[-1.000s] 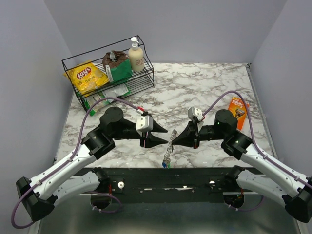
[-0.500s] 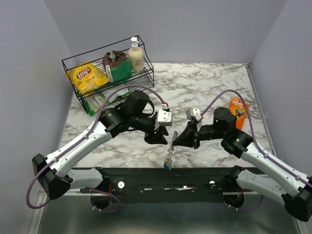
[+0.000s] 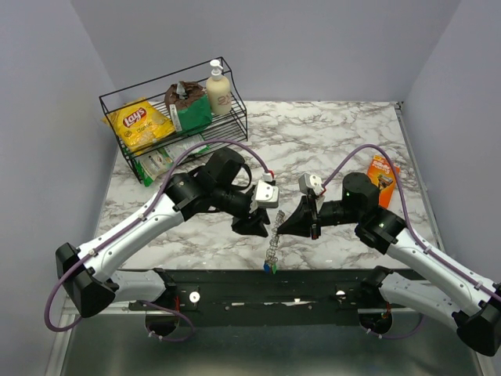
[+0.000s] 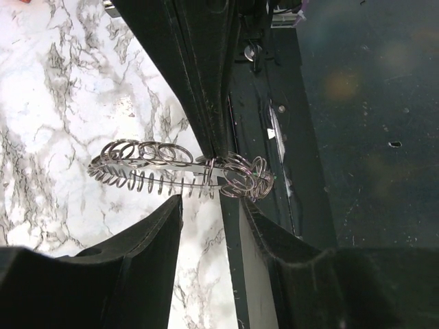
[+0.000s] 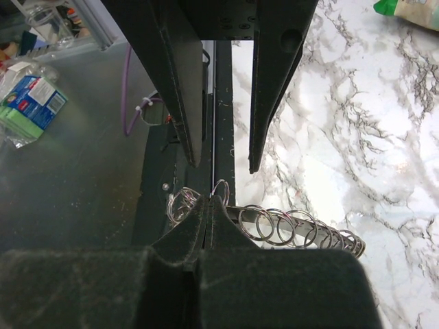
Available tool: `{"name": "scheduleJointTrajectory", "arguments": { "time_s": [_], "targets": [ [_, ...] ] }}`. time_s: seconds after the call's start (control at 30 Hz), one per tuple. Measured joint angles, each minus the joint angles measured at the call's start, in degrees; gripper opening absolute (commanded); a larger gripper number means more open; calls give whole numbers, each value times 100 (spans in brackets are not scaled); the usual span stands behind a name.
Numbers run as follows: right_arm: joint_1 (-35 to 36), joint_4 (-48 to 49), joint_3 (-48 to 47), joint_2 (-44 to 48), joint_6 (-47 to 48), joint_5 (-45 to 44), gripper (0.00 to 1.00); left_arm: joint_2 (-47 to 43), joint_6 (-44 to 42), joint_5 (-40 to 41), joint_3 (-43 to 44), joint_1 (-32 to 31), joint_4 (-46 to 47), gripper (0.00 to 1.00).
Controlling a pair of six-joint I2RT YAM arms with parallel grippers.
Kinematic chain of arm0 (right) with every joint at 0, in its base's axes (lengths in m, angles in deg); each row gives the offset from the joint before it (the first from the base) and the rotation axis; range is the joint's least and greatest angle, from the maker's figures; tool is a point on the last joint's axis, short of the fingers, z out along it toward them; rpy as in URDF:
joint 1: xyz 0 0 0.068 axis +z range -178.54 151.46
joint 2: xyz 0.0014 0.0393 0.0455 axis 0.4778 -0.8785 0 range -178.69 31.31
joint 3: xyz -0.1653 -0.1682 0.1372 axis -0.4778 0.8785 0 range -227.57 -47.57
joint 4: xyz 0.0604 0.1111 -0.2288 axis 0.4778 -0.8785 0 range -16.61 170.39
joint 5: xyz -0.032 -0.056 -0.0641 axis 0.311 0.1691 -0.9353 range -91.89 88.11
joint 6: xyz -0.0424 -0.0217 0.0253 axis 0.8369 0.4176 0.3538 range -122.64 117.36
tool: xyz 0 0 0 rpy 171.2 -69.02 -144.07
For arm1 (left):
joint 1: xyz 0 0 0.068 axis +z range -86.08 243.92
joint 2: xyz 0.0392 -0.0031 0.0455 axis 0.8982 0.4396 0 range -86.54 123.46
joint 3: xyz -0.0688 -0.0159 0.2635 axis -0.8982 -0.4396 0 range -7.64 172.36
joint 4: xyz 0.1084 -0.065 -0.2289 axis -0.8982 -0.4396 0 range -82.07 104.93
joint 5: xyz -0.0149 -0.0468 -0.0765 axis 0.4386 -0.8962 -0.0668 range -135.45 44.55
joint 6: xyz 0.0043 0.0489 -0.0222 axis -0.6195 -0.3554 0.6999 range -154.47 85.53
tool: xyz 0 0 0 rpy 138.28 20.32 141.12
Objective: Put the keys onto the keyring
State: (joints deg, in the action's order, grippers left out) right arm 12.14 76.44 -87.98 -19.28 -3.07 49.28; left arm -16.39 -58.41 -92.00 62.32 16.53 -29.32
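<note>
Two grippers meet tip to tip at centre frame in the top view, high over the marble tabletop [image 3: 329,141].

Right gripper [image 3: 280,229]: fingers pressed together, pinching the upper end of the keyring [image 3: 272,247]. The right wrist view confirms this. The right gripper [image 5: 209,203] nips the rim, and the keyring [image 5: 295,229] trails off to the right of the frame with its coils fanned out.

Left gripper [image 3: 260,225]: spread, holding nothing, just left of the pinch point. In its wrist view the left gripper [image 4: 211,205] is apart from the keyring [image 4: 164,171], which lies across the gap just beyond the tips.

Keyring is seen edge-on in the top view. Its long axis runs from the right gripper's tip down and slightly left, toward the bottom of the frame. The lower end reaches the black rail [image 3: 235,286] at the tabletop's near edge. Cannot tell whether that end rests on anything.

Keys [image 3: 268,268]: blue and green specks at the keyring's lower end, too small to tell how they attach. A cluster of small rings [image 4: 245,179] sits at the right-hand end in the left wrist view.

Wire rack [image 3: 117,106] stands upper left, well apart.
</note>
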Motion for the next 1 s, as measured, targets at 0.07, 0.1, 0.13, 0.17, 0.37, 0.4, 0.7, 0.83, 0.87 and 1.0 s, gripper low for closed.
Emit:
{"name": "scheduleJointTrajectory", "arguments": {
  "time_s": [0.07, 0.1, 0.13, 0.17, 0.37, 0.4, 0.7, 0.83, 0.87, 1.0],
  "targets": [
    [0, -13, 0, 0, 31, 0, 1, 20, -4, -2, 2, -37, 11, 44],
    [0, -17, 0, 0, 46, 0, 1, 33, -4, -2, 2, -48, 24, 43],
    [0, -20, 0, 0, 52, 0, 1, 50, -4, -2, 2, -68, 37, 42],
    [0, -22, 0, 0, 55, 0, 1, 72, -4, -2, 7, -76, 48, 42],
    [0, -31, 0, 0, 55, -2, 1, 175, -2, 0, 76, -140, 136, 39],
    [0, -31, 0, 0, 55, -2, 1, 190, -2, -2, 87, -151, 153, 39],
    [0, -46, 0, 2, 57, -4, 1, 387, -2, 0, 170, -251, 199, 29],
    [0, -48, 0, 2, 57, -7, 1, 424, 7, 2, 173, -278, 197, 12],
    [0, -48, 0, 2, 57, -7, 1, 433, -2, 4, 173, -289, 195, 3],
    [-2, -101, 0, 24, 57, -39, 1, 457, -2, 11, 186, -339, 157, 0]
  ]
}}
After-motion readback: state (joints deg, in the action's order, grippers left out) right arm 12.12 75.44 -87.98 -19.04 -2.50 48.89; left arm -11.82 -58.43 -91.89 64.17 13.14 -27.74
